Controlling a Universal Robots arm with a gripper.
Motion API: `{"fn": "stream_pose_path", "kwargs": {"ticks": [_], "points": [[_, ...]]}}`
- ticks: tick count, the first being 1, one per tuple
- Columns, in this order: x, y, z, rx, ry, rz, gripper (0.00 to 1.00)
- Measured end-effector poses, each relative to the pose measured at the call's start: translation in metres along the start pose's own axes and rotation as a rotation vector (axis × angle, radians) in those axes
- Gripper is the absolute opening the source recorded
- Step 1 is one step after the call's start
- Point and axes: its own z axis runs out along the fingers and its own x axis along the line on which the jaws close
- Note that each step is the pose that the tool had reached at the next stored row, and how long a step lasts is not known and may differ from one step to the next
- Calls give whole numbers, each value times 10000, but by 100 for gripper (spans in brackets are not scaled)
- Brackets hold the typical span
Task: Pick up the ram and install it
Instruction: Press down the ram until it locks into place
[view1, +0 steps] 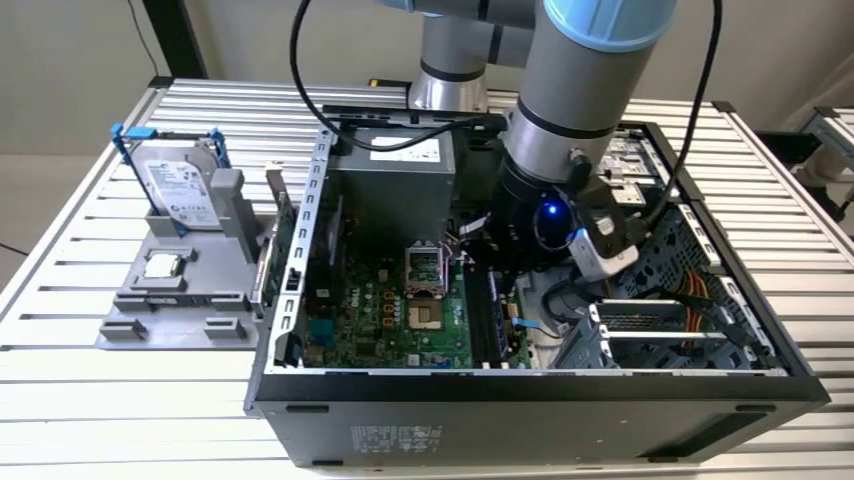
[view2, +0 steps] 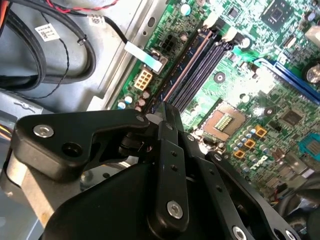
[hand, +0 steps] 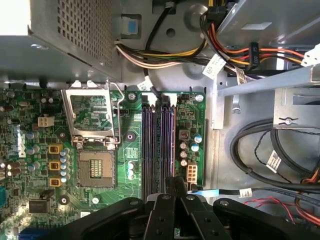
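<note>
pressing ram (view2: 176, 82) into slot

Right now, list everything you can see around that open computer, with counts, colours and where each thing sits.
Computer case: one, black, open on the slatted table.
Motherboard: one, green, inside the case.
Processor socket: one, silver, open, beside the slots.
Memory slots: a row, black, under the pincer.
Power supply: one, grey, at the case's far end.
Hard drive: one, silver with blue clips, upright in the grey holder, exterior view's left.
Processor chip: one, silver, on the holder.
Holder: one, grey, beside the case.
Arm: one, grey and blue, reaching into the case.
Pincer: one, black, over the slots.
</note>
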Motion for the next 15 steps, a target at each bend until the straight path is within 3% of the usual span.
{"fn": "stream_pose_path", "kwargs": {"ticks": [6, 15], "points": [[0, 0, 0, 2, -18, -741, 0], [0, 0, 0, 5, -36, -1480, 0]]}}
